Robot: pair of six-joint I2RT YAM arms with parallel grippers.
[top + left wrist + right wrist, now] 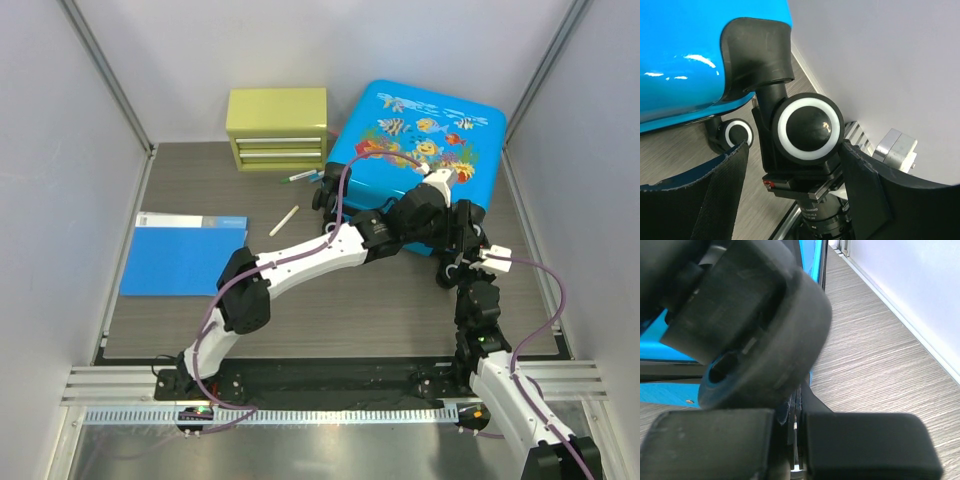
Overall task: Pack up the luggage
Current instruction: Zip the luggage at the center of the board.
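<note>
Overhead, the luggage [420, 140], a large glossy bright-blue hard-shell suitcase printed with fish and coral, lies closed at the far right of the grey wood-grain table [330, 310], its black wheels on the edge nearest the arms. Left of it stands a small yellow-green drawer box [278, 128]. Nearer lies a flat blue folder [185, 258], with a slim white stick [284, 220] between folder and suitcase.

Only the left wrist view shows the detail: a round black wheel [810, 127] with a white ring on its face, set in a matte black bracket, and a second wheel [737, 134] behind. The left gripper [795, 150] is spread wide, its dark fabric-textured pads [720, 185] on either side of that wheel, clamping nothing.

From the right wrist, the right gripper [796, 440] is pressed fully closed, nothing visible between its blocky black fingers, under a blurred black wheel housing [755, 320].
</note>
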